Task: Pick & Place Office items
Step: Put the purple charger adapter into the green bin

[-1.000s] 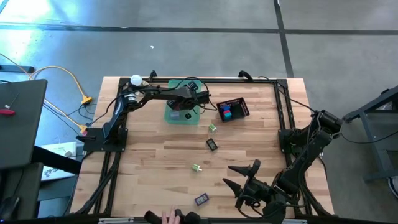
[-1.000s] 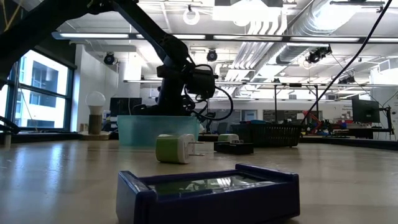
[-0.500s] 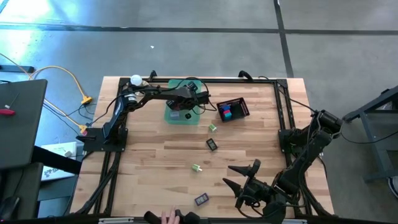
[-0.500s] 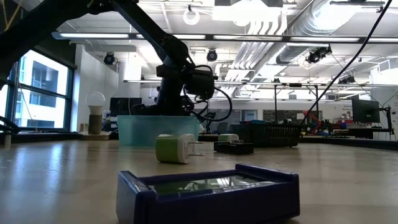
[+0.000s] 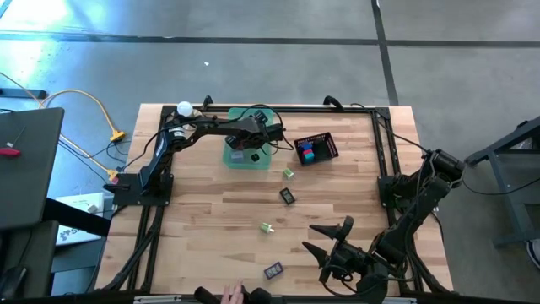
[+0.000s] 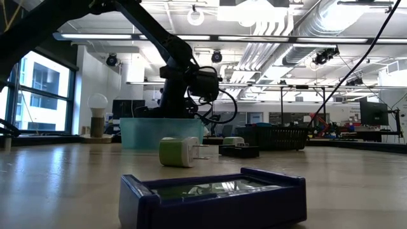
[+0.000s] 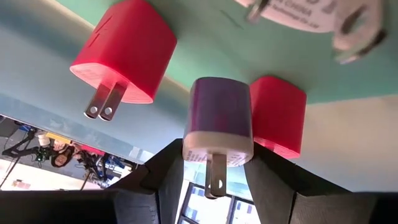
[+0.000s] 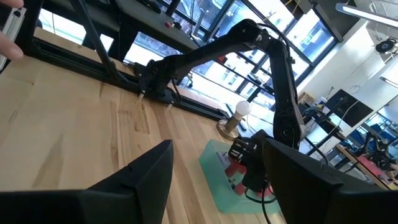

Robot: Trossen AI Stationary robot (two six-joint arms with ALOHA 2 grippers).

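While the left hand (image 7: pixel 217 168) grips a purple plug (image 7: pixel 219 121) over the green tray (image 5: pixel 246 149), the right hand (image 5: pixel 325 239) waits open, well apart from that tray.

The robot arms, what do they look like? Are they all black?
Mostly, yes. Both arms are dark, jointed and thin, with black cables looping along them. The left gripper has two flat, wedge-shaped black fingers. The right gripper ends in two pointed dark prongs, like a claw. I see no markings on them.

Left arm (image 8: pixel 261 74) reaches into green tray (image 8: pixel 217 180)
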